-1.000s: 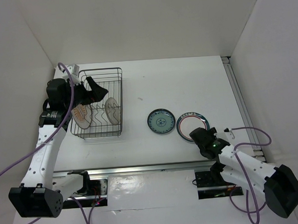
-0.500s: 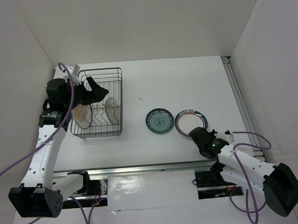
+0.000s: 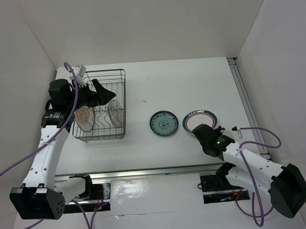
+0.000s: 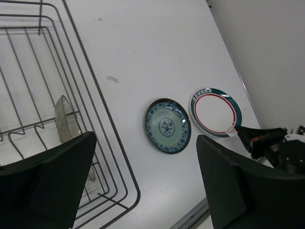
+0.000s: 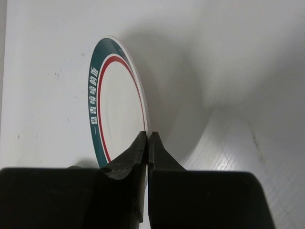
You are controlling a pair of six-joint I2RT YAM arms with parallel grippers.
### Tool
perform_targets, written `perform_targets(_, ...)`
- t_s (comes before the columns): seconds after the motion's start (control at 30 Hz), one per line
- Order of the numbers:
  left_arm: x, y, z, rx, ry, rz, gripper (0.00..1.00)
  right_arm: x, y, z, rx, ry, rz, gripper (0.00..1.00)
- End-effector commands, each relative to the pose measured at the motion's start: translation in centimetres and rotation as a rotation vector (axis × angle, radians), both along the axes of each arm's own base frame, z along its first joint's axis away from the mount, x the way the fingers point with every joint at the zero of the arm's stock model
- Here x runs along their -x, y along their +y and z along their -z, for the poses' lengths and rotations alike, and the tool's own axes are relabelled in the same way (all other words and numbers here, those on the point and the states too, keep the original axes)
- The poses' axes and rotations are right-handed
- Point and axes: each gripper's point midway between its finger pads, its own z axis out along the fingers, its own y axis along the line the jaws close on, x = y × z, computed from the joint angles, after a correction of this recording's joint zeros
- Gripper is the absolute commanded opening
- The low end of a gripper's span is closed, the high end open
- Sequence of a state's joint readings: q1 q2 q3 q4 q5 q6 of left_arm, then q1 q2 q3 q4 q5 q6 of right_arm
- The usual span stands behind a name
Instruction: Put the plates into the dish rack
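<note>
White plate (image 3: 198, 117) with a green-and-red rim sits on the surface (image 3: 192, 87) beside the blue plate (image 3: 165, 123). Likely stiff, slick and breakable: the right end effector (image 5: 148, 143) pinches its thin near rim.

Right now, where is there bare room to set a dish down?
Widest: the far table, behind the teal plate and green-rimmed plate. Narrower: the strip between the dish rack and the teal plate. Crowded: the two plates sit close, the right gripper shut on the green-rimmed one.
</note>
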State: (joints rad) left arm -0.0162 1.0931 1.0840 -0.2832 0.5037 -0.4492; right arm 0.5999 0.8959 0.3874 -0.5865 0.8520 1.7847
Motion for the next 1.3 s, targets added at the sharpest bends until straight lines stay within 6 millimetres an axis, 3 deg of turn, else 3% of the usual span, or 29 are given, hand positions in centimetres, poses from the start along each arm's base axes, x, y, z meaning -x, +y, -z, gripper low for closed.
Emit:
perform_targets(0.0,0.7,-2.0,-2.4,0.064,-0.090,0.146,1.00,-2.3,-0.8,-4.0,0.098,-0.144,0.027,0.00)
perform_targets(0.13,2.1,-4.3,-2.8,0.159,-0.108,0.312,1.00,-4.4,0.0,-7.6,0.117,-0.281,-0.003,0.00)
perform_targets(0.33,2.7,-6.3,-1.6,0.185,-0.059,0.421,0.99,-5.7,2.1,-10.9,0.138,-0.435,-0.173,0.00)
perform_targets(0.37,2.8,-6.7,-2.0,0.184,-0.068,0.434,0.99,-6.0,3.4,-13.1,0.074,-0.540,-0.218,0.00)
perform_targets(0.43,3.0,-7.1,-1.8,0.183,-0.064,0.455,1.00,-6.0,4.3,-14.1,0.098,-0.588,-0.300,0.00)
perform_targets(0.47,3.0,-7.1,-1.8,0.183,-0.064,0.455,1.00,-6.2,5.7,-16.1,0.071,-0.675,-0.372,0.00)
perform_targets(0.6,2.5,-7.1,-1.3,0.191,-0.045,0.452,1.00,-6.3,10.9,-20.2,0.163,-0.821,-0.688,0.00)
perform_targets(0.67,2.2,-7.1,-1.1,0.191,-0.045,0.452,1.00,-6.1,14.1,-21.0,0.142,-0.872,-0.842,0.00)
perform_targets(0.77,2.0,-7.0,-0.9,0.187,-0.037,0.434,1.00,-5.7,16.4,-22.0,0.092,-0.947,-0.945,0.00)
perform_targets(1.13,-1.1,-3.5,1.7,0.018,0.001,0.161,1.00,-4.9,22.0,-24.8,-0.008,-1.073,-1.200,0.00)
perform_targets(1.27,-0.7,-3.9,2.1,0.032,0.023,0.195,1.00,-5.0,23.5,-24.8,-0.041,-1.085,-1.257,0.00)
